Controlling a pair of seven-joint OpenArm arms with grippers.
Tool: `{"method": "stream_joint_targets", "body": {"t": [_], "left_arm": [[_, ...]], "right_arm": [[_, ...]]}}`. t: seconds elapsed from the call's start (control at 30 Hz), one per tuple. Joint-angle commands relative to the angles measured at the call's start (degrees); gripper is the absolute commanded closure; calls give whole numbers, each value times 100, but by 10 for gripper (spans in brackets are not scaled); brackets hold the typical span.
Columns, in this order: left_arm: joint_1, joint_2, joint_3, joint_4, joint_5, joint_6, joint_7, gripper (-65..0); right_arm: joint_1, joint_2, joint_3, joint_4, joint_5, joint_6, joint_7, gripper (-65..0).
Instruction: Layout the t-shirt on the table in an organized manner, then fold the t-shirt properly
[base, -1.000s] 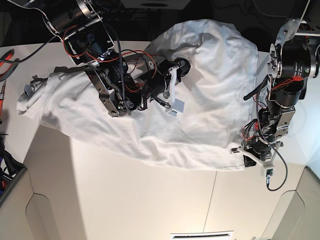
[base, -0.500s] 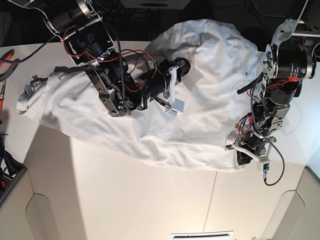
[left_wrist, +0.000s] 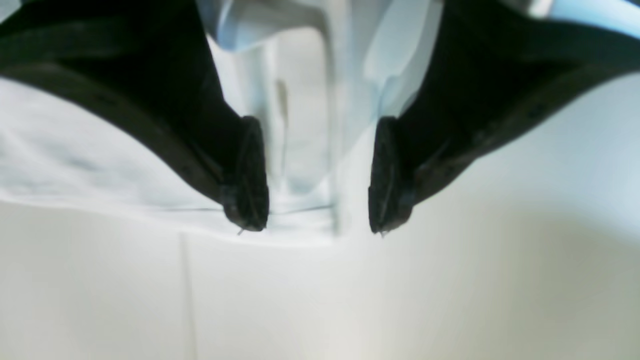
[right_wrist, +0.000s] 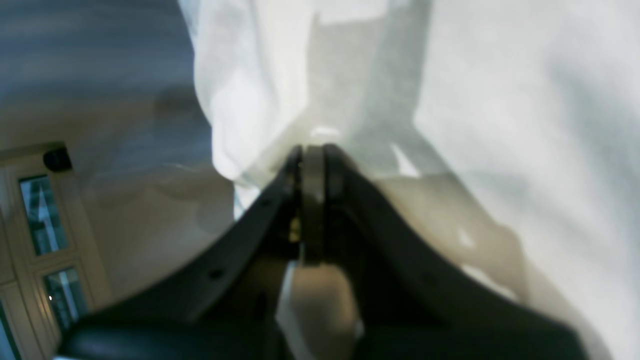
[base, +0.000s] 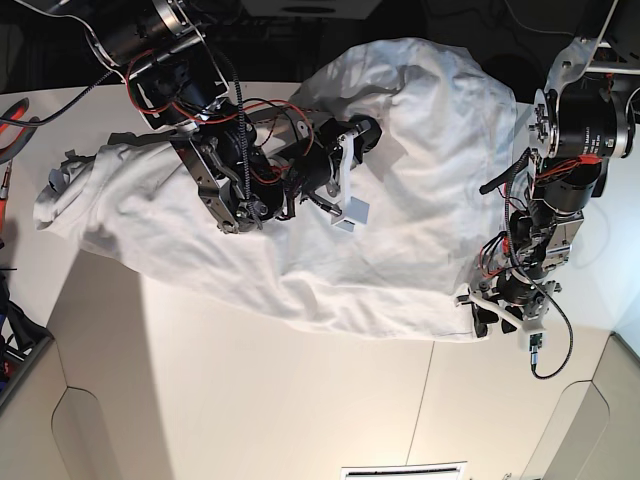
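The white t-shirt lies wrinkled across the back of the table, bulging upward at its far side. My left gripper hovers at the shirt's near right corner. In the left wrist view it is open, its black fingertips apart, with the shirt's hem lying between and behind them on the table. My right gripper is shut, with the t-shirt bunched and draped around its tips. In the base view that arm reaches over the shirt's middle.
A thin seam runs across the tabletop. Red-handled tools lie at the left edge, with dark clutter lower left. A white grille-like object sits at the near edge.
My left gripper has opened and let go of the shirt's corner, after shifting slightly left and back. The right arm and its grip have not moved.
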Motion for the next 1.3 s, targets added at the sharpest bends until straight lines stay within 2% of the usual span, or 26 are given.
{"method": "stream_joint_targets", "body": {"t": [0.0,0.07,0.2,0.37,0.6,0.8,0.87,0.9,1.03,1.27], "left_arm": [[-168,-76,-7,31,-39,96,-83,-354],[-168,-74,-7,-72,-170,271,-74,-354],[-153,-59,-9,-157,-481,291,-76,-354],[-155,37,-9,-157,-684,-46,-52,-354],[-155,313,-7,-157,-682,-55,61,-354],[-155,415,-7,-157,-680,-74,164,-343],[-155,413,-7,-157,-680,-177,232,-286],[-155,411,-7,-157,-680,-260,236,-233],[-155,409,-7,-157,-682,-240,295,-12],[-155,382,-7,-155,-680,-245,334,0]], "right_arm": [[-22,17,-24,-11,-361,-61,-254,0],[-20,17,-24,-11,-361,-61,-251,0],[-20,17,-24,-11,-361,-61,-251,0],[-20,17,-24,-11,-361,-61,-251,0],[-20,17,-24,-11,-363,-61,-249,0],[-20,17,-24,-11,-363,-61,-232,0],[-17,17,-24,-11,-363,-61,-229,0],[-20,17,-24,-11,-363,-61,-229,0],[-17,17,-24,-11,-361,-63,-186,0],[-13,17,31,-7,-356,-63,-164,0]]}}
